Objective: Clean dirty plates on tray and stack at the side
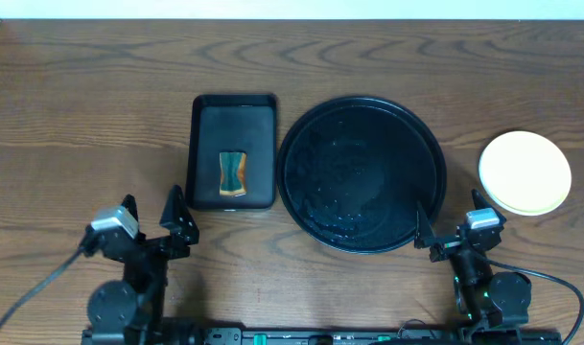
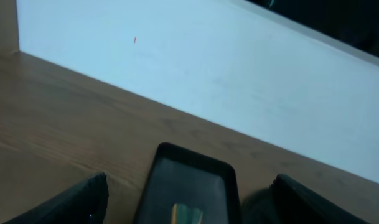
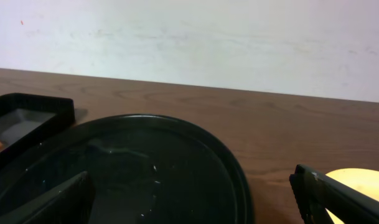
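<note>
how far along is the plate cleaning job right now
Done, it seems: the round tray holds no plates, and a yellow plate sits on the table to its right, apparently topping a stack; how many lie beneath is unclear. In hand: nothing; the left tool and right tool are open and empty. Left: probably nothing, if all plates are stacked.

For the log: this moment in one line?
tray: no plates | yellow plate: right of tray | left hand: open | right hand: open
</note>
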Robot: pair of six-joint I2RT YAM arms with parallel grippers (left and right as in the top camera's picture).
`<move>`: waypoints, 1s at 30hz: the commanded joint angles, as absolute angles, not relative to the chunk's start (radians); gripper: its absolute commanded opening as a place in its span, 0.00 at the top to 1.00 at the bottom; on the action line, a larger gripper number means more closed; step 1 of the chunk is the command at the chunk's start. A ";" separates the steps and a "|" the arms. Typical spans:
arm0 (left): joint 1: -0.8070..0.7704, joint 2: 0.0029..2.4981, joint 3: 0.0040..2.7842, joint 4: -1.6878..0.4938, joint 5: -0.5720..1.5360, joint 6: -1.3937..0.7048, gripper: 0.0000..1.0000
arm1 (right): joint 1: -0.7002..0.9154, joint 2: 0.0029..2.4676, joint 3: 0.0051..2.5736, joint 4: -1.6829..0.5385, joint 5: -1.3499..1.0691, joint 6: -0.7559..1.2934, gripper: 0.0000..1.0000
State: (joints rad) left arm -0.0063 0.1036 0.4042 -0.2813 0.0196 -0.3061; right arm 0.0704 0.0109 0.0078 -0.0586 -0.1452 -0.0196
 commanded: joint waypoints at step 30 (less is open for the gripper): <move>-0.033 0.009 0.004 -0.073 -0.011 -0.286 0.15 | 0.066 0.006 0.006 -0.060 -0.142 -0.031 0.01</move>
